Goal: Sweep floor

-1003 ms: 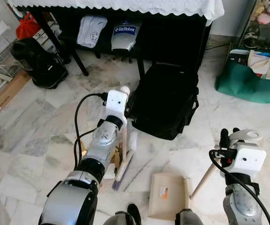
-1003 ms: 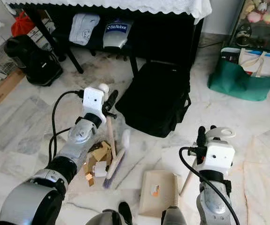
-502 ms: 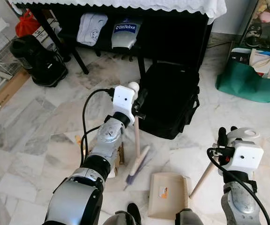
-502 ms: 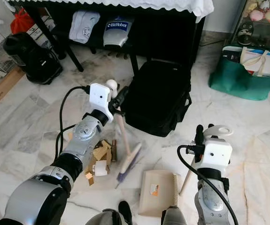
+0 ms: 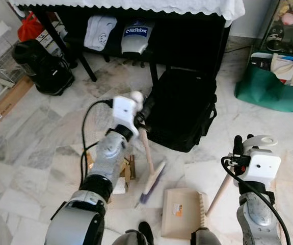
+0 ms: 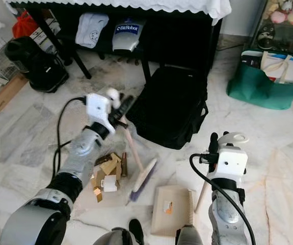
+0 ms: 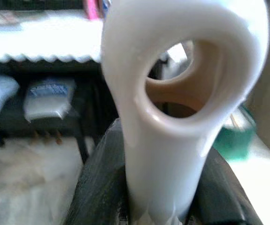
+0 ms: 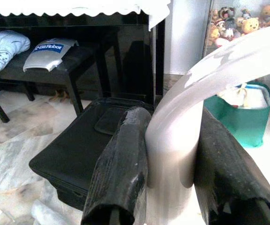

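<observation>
The brush (image 5: 152,176) was a long-handled broom with a pale wooden stick, a white looped top and a long head of whitish bristles tinged purple. It stood tilted on the marble floor (image 5: 39,132), head down between a heap of cardboard scraps (image 6: 107,173) and the beige dustpan (image 5: 182,213), and just in front of the black bag (image 5: 179,107). The left gripper (image 5: 142,108) was clenched on the upper end of its handle, the white loop standing out above the jaws.

The dustpan lay flat, comb edge toward the robot's right, an orange sticker on its face. Its own pale wooden handle (image 5: 219,190) slanted up to the right gripper (image 5: 244,146), whose jaws were closed on the white looped grip at the top.

The head views gave the layout: a dark table (image 5: 136,10) with a scalloped white cloth behind the bag, a green tote (image 5: 268,92) at the right, a black appliance (image 5: 42,64) at the left. The left wrist view, blurred, added the brush loop (image 7: 181,93) close up, pinched between two black fingers (image 7: 97,187). The right wrist view showed the dustpan grip (image 8: 186,126) squeezed between its fingers (image 8: 120,173), with the bag and a shelf of soft toys (image 8: 231,21) beyond.
</observation>
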`<state>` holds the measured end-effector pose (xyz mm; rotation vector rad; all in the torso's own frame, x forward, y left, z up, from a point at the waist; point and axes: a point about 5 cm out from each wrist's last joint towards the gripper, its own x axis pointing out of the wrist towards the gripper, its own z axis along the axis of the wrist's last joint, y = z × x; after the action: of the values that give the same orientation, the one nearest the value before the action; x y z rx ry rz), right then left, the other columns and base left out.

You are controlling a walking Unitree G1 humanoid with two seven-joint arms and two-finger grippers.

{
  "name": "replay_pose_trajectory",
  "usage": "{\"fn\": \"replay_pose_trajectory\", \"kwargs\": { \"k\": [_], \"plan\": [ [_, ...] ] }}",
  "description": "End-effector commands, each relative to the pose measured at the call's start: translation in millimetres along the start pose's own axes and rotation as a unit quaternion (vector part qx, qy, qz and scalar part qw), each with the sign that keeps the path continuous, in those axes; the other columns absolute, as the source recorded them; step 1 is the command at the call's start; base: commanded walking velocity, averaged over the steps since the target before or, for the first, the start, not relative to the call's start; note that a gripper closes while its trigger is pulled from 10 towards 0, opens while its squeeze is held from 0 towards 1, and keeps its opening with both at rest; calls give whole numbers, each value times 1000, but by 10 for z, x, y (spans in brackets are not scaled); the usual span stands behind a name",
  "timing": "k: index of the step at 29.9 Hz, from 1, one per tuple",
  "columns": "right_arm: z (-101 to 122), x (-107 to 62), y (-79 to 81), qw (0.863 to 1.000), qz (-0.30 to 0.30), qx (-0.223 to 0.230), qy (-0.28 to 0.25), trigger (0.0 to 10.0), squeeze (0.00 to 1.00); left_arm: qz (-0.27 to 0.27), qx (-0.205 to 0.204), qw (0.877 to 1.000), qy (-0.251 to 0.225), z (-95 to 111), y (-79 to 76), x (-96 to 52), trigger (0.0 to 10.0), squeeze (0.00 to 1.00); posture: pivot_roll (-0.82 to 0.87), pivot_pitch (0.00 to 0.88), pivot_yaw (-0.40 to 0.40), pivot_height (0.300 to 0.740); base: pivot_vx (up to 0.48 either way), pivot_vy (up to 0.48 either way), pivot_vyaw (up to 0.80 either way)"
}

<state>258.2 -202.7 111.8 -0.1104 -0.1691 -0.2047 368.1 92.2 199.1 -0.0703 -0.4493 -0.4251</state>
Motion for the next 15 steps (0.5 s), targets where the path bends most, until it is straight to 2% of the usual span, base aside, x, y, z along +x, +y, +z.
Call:
{"fn": "replay_pose_trajectory", "kwargs": {
  "k": [1,5,7,11,15],
  "plan": [
    [-85,-43,45,1000,3,8,19,10000,0,34,18,998,-56,288,201,26,10000,0,-138,224,221,740,0,0,0],
    [-95,-15,75,1000,4,11,18,10000,0,74,35,993,-84,450,359,24,10000,0,-133,209,222,740,0,0,0],
    [-97,-1,85,1000,4,12,17,10000,0,84,45,992,-83,452,390,-3,10000,0,-130,197,222,740,0,0,0],
    [-96,50,108,1000,5,15,13,10000,0,106,55,991,-58,336,438,-128,10000,0,-139,178,221,740,0,0,0],
    [-74,123,87,1000,4,14,5,10000,0,127,68,989,-16,127,419,-346,10000,0,-143,146,215,740,0,0,0]
  ]
}}
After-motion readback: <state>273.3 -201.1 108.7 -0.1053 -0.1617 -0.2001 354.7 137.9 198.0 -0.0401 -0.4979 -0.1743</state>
